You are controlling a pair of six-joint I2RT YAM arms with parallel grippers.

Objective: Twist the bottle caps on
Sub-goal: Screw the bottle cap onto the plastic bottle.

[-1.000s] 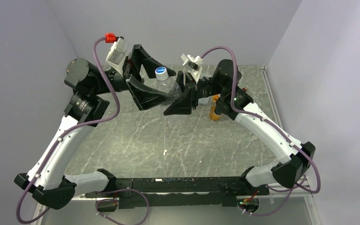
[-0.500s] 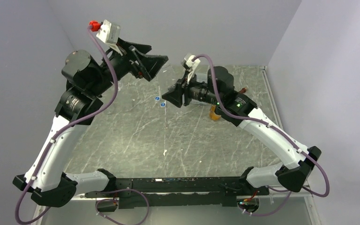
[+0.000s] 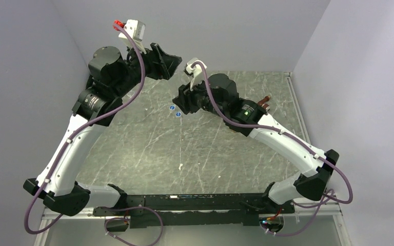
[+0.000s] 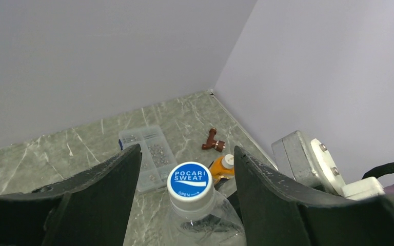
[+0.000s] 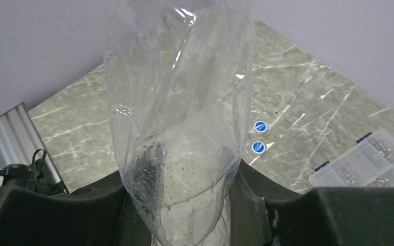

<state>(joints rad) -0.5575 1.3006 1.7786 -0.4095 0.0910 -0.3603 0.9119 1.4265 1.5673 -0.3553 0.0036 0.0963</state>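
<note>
The right gripper [image 5: 182, 177] is clamped on the lower end of a clear bottle [image 5: 179, 102], its dark fingers pressed against both sides of the crumpled, transparent wall. It holds the bottle up off the grey marbled table [image 3: 149, 148], over the far middle of the surface. The bottle's neck points toward the left wrist camera, and on it sits a blue-topped cap [image 4: 190, 180] with a white rim and white lettering; how tightly it is threaded on cannot be told. The left gripper [image 4: 185, 149] is raised in front of that cap with its jaws apart. One finger stands on each side of the cap with a visible gap on both sides, so neither pad touches it. In the right wrist view, two loose blue caps [image 5: 259, 126] [image 5: 258, 147] lie flat on the table close beside one another, past the held bottle and apart from it. Beyond the capped neck in the left wrist view, an orange bottle [image 4: 216, 169] with a pale cap stands on the table. A flat clear plastic box [image 4: 149, 151] with small parts in its compartments lies to its left in that view. A small brown piece [image 4: 213, 142] lies nearer the corner where the two walls meet, apart from the box and the orange bottle.
</note>
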